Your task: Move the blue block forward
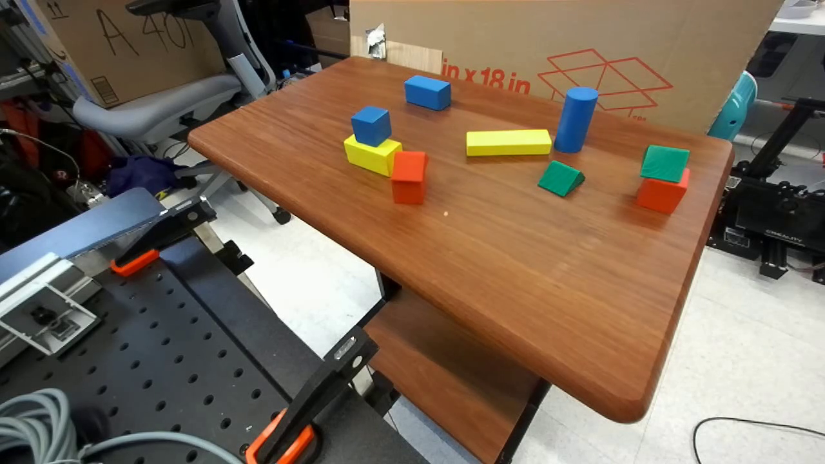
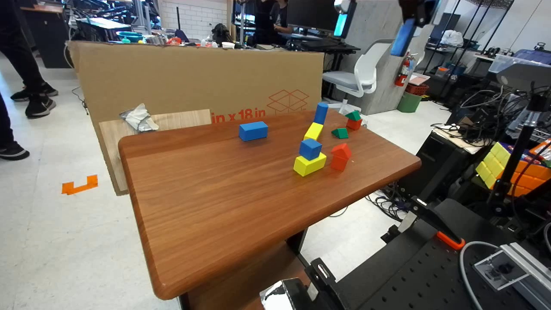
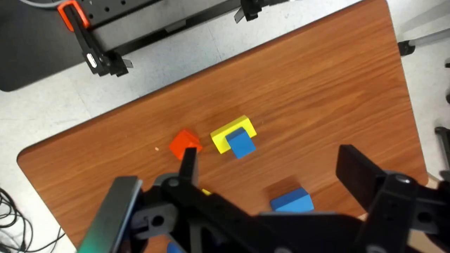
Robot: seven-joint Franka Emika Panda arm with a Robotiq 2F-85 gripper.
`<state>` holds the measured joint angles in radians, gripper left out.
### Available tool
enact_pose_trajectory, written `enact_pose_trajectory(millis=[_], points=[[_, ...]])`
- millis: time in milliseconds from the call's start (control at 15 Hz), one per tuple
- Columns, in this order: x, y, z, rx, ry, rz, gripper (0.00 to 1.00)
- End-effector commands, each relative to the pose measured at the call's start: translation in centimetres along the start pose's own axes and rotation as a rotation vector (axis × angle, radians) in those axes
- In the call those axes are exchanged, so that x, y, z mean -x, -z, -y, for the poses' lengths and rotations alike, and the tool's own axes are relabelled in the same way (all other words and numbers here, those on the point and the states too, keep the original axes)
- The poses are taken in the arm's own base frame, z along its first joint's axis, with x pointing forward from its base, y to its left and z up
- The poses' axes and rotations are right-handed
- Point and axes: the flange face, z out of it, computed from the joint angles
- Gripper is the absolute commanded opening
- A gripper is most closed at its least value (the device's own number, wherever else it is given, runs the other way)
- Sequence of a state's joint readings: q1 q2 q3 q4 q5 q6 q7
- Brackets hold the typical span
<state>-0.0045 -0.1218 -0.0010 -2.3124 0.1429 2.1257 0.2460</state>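
Note:
The blue block [image 1: 428, 93] lies flat on the wooden table near the edge by the cardboard; it also shows in an exterior view [image 2: 253, 131]. In the wrist view the blue block [image 3: 294, 202] is at the lower middle, its lower part hidden by the gripper body. My gripper [image 3: 268, 154] is open, its two fingers wide apart with nothing between them, high above the table. The block lies below, apart from the fingers. In an exterior view a dark part of the arm or gripper shows at the top edge; the fingers cannot be made out there.
A blue cube [image 1: 372, 125] sits on a yellow block [image 1: 370, 154], beside red blocks [image 1: 409, 177]. A long yellow block [image 1: 509, 143], tall blue cylinder [image 1: 577, 120], green wedge [image 1: 561, 178] and green-on-red stack [image 1: 664, 164] stand farther along. A cardboard sheet [image 2: 193, 82] borders the table.

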Motion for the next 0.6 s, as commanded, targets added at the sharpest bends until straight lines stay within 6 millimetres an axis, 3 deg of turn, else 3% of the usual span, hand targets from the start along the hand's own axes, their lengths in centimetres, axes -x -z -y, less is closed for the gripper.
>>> enact_pose_trajectory(millis=[0, 267, 533], points=[[-4.9, -1.4, 1.8, 0.072, 0.046, -0.064, 1.00], [-8.7, -3.6, 3.6, 0.213, 0.155, -0.146, 1.00], [-11.0, -7.1, 6.1, 0.278, 0.218, -0.172, 1.00]])
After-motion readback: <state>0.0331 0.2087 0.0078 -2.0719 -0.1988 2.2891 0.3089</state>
